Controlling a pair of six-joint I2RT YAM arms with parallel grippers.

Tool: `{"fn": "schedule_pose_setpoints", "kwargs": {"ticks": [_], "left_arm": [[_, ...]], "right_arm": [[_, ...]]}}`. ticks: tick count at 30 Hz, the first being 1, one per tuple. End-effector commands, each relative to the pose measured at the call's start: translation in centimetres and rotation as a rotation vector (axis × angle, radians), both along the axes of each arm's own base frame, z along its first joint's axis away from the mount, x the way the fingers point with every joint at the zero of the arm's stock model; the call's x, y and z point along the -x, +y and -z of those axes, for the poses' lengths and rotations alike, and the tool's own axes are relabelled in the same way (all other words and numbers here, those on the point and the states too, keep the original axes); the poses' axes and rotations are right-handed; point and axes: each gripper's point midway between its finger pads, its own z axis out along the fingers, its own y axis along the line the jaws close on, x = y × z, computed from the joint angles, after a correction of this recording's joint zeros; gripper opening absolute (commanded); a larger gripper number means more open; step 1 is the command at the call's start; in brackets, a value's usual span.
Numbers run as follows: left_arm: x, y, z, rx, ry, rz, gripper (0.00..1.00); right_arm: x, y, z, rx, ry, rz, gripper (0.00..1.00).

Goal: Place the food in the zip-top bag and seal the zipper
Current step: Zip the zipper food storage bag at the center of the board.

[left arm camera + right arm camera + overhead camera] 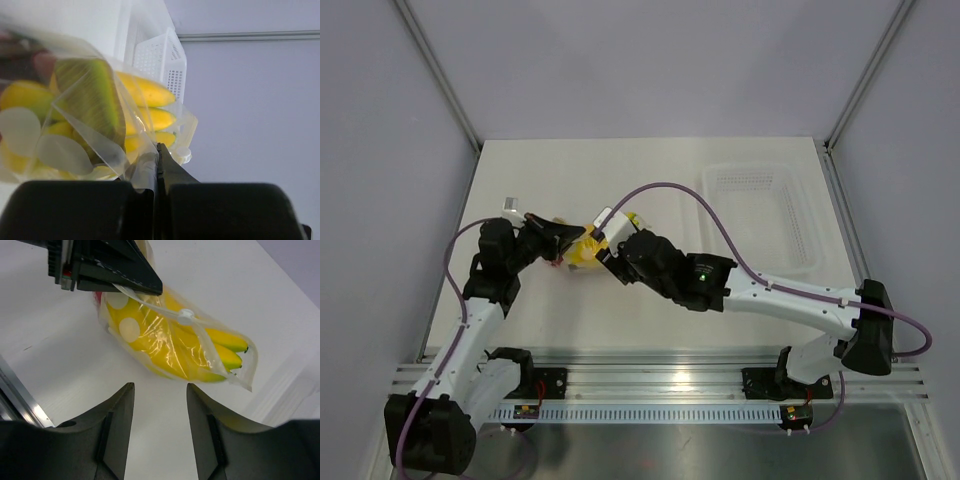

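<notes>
We see the left gripper (158, 160) squeezed shut on the edge of the zip-top bag (170, 340). The bag is held up between both grippers. The bananas (225, 342) inside lie longways, tips pointing away from it. The right gripper (160, 425) hangs near the bag, half open, holding nothing.

Two grippers on show: the left gripper (159, 161) and the right gripper (160, 390). One zip-top bag (165, 335), pinched in the left jaws and just ahead of the right jaws. Inside it is one bunch of bananas (222, 342), three of them countable. Two pale dots (129, 329) read clearly near the left jaws. A sliver of red fruit (98, 296), too hidden to count. One clear tray (760, 205), beyond both jaws.
</notes>
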Motion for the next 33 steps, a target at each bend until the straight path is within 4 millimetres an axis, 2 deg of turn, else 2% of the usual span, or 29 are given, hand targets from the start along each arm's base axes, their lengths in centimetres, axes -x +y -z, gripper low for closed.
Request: {"fn": "schedule_pose_setpoints", "kwargs": {"ticks": [1,2,3,5,6,8,9,10,11,12,13,15,16,17,21,26,28,30,31,33], "left_arm": [[-0.5,-0.4,-1.7,0.001,-0.013,0.019,0.00],[-0.5,-0.5,-1.6,0.001,-0.012,0.023,0.00],[-0.5,-0.5,-1.5,0.004,-0.008,0.027,0.00],[-0.5,-0.5,-1.4,0.004,-0.009,0.027,0.00],[-0.5,-0.5,-1.3,0.005,-0.006,0.027,0.00],[-0.4,-0.5,-1.1,0.005,-0.004,0.028,0.00],[-0.4,-0.6,-1.1,0.006,-0.004,0.031,0.00],[-0.4,-0.6,-1.2,0.008,-0.006,0.032,0.00],[-0.5,-0.6,-1.1,0.010,-0.002,0.035,0.00],[-0.5,-0.8,-1.2,0.012,-0.004,0.044,0.00],[-0.6,-0.8,-1.3,0.011,-0.003,0.046,0.00],[-0.8,-0.9,-1.4,0.010,0.000,0.053,0.00],[-0.8,-0.9,-1.6,0.008,-0.003,0.058,0.00],[-0.8,-1.0,-1.8,0.005,-0.007,0.062,0.00],[-1.0,-1.1,-2.1,0.000,-0.009,0.072,0.00],[-0.9,-1.1,-2.8,-0.009,-0.021,0.079,0.00],[-1.0,-1.2,-2.7,-0.010,-0.017,0.084,0.00],[-1.0,-1.3,-2.8,-0.006,-0.014,0.089,0.00],[-1.0,-1.3,-2.7,-0.009,-0.012,0.090,0.00],[-1.1,-1.3,-3.1,-0.005,-0.020,0.094,0.00]], "right_arm": [[-0.4,0.7,-2.9,0.030,-0.098,-0.021,0.53],[-0.5,0.6,-3.2,0.044,-0.105,-0.025,0.53],[-0.7,0.8,-4.9,0.029,-0.120,-0.026,0.53],[-0.6,0.4,-4.8,0.116,-0.106,-0.068,0.56],[-1.2,0.6,-7.5,0.069,-0.092,-0.088,0.56],[-1.6,-0.1,-7.1,0.117,-0.023,-0.114,0.56],[-2.1,0.0,-9.1,0.074,-0.008,-0.149,0.55],[-2.1,-0.6,-8.1,0.122,0.039,-0.171,0.55],[-2.2,-0.7,-8.1,0.129,0.067,-0.191,0.55],[-2.0,-0.4,-9.8,0.092,0.078,-0.234,0.55],[-2.5,-1.1,-8.2,0.148,0.132,-0.241,0.55],[-2.1,-0.6,-8.6,0.152,0.152,-0.307,0.54],[-2.0,-0.5,-7.1,0.212,0.170,-0.343,0.53],[-1.8,-0.1,-7.3,0.209,0.169,-0.374,0.52],[-1.5,1.3,-5.3,0.253,0.157,-0.489,0.47],[-2.2,2.5,-2.7,0.303,0.087,-0.576,0.50],[-2.7,3.2,-2.9,0.296,0.039,-0.595,0.50],[-2.4,3.3,-2.0,0.326,0.007,-0.666,0.50],[-2.7,3.6,-2.4,0.314,-0.031,-0.675,0.50],[-2.8,3.7,-1.8,0.335,-0.062,-0.711,0.51]]}}
